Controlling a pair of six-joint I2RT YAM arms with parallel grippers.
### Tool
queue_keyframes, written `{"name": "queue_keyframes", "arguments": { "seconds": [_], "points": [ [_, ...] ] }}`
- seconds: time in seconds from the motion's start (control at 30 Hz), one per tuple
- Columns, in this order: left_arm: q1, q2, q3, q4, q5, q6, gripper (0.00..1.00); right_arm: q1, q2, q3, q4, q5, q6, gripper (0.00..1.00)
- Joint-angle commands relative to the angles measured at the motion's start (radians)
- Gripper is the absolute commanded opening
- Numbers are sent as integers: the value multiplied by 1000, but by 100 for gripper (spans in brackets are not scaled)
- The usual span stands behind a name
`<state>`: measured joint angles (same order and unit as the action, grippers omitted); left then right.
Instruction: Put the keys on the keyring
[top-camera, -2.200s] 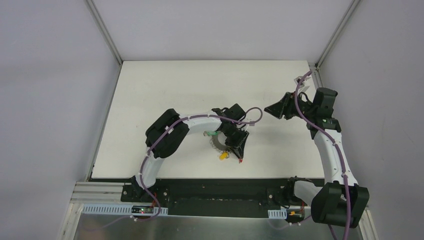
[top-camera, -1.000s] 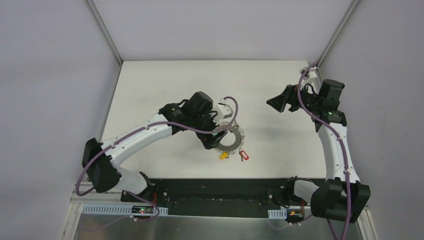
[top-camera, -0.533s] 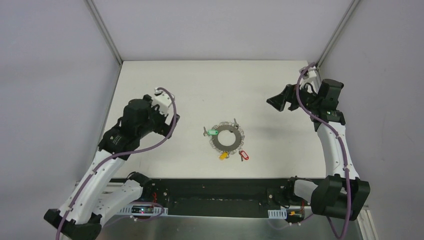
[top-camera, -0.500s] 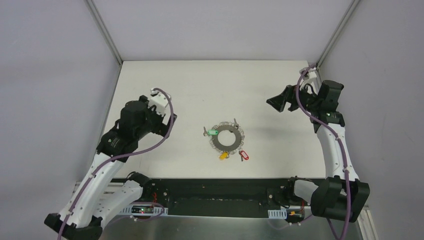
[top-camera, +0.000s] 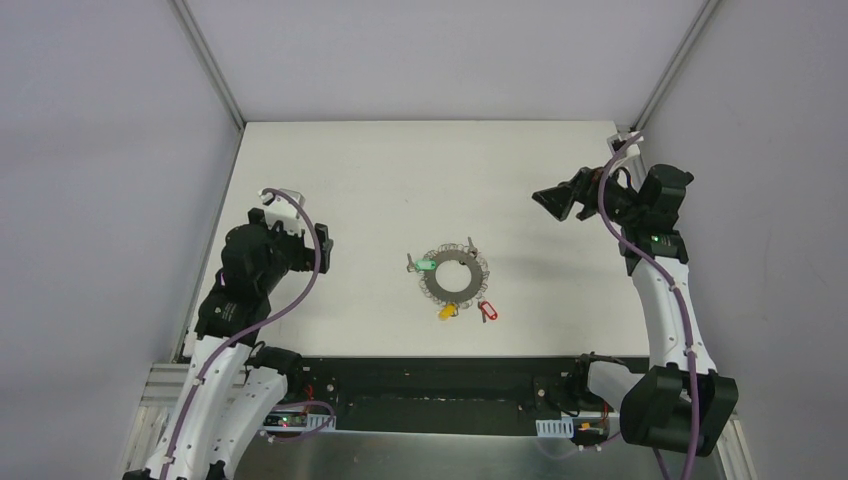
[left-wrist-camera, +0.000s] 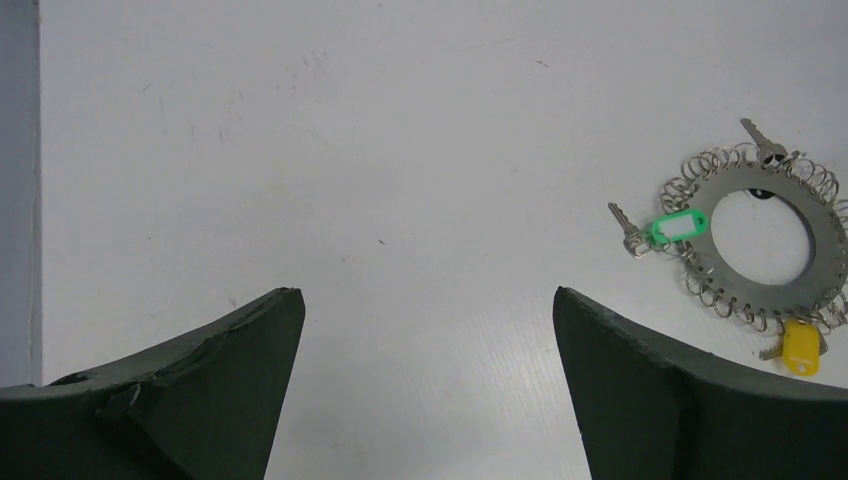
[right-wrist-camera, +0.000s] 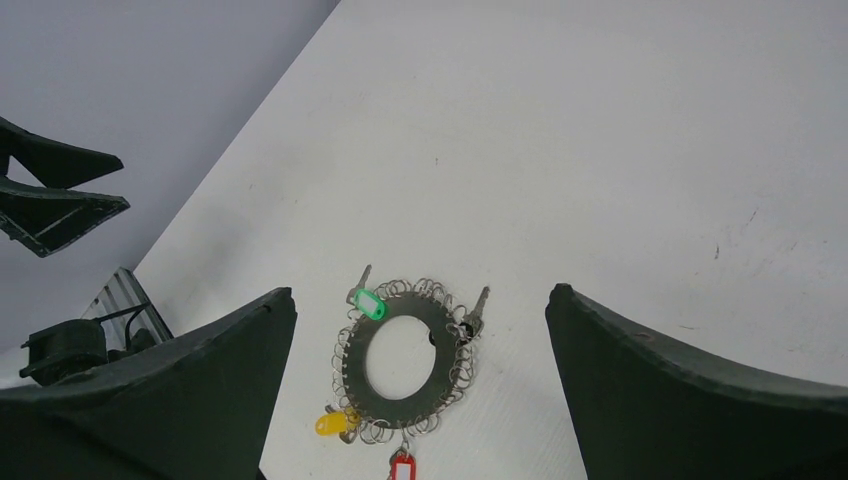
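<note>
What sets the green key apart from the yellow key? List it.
The green key sits at the ring's far-left rim; the yellow key sits at its near rim. The green key's tag overlaps the coils; the yellow key's lies outside them. Both are tiny.

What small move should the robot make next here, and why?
Probably keep both grippers up and clear: the left one has just left the red key at the outer rim of the keyring, and whether it is hooked on cannot be told. The left gripper is open and empty too.
</note>
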<state>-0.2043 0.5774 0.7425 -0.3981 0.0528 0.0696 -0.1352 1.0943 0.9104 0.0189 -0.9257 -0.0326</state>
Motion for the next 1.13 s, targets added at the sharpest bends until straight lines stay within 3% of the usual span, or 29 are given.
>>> {"name": "queue_keyframes", "arguments": {
  "seconds": [0.0, 0.53, 1.1],
  "points": [
    [46, 5, -47, 140, 79, -67, 99, -6, -46, 15, 81, 34, 74, 100],
    [71, 9, -30, 104, 104, -67, 99, -6, -86, -55, 64, 152, 56, 100],
    [84, 0, -45, 90, 91, -55, 99, -7, -102, -66, 45, 104, -14, 100]
  ]
}}
